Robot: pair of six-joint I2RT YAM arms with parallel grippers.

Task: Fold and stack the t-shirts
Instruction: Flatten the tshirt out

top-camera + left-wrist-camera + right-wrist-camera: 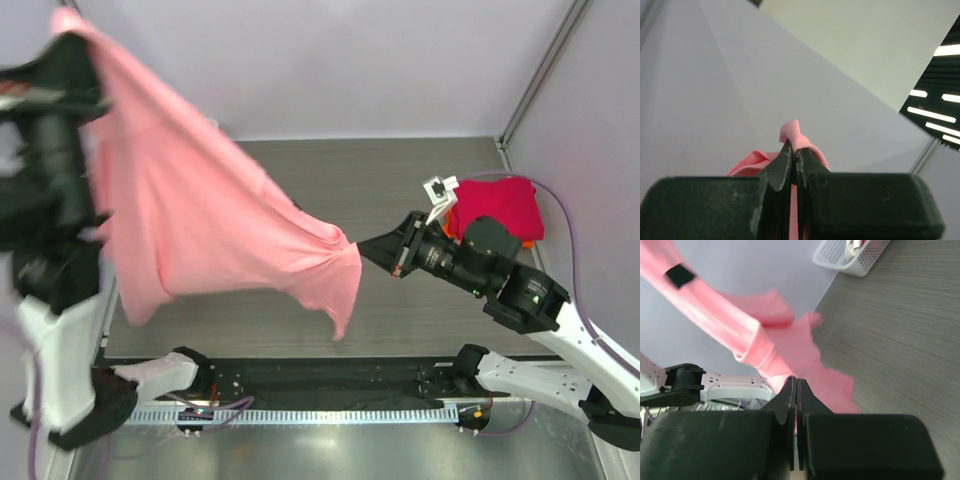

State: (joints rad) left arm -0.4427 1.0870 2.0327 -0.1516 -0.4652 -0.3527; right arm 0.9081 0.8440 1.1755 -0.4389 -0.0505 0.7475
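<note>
A pink t-shirt [200, 215] hangs stretched in the air between my two grippers, above the grey table. My left gripper [68, 22] is raised high at the top left and is shut on one end of the shirt [795, 132]. My right gripper [362, 248] is at mid-height near the centre and is shut on the other end [790, 347]. A flap of the shirt hangs below the right gripper. A red t-shirt [500, 205] lies folded at the back right of the table, behind the right arm.
An orange cloth [452, 222] shows under the red shirt. A white mesh basket [850, 255] stands at the table's edge in the right wrist view. The grey wooden table [400, 180] has enclosure walls at the back and right. A rail runs along the near edge [320, 412].
</note>
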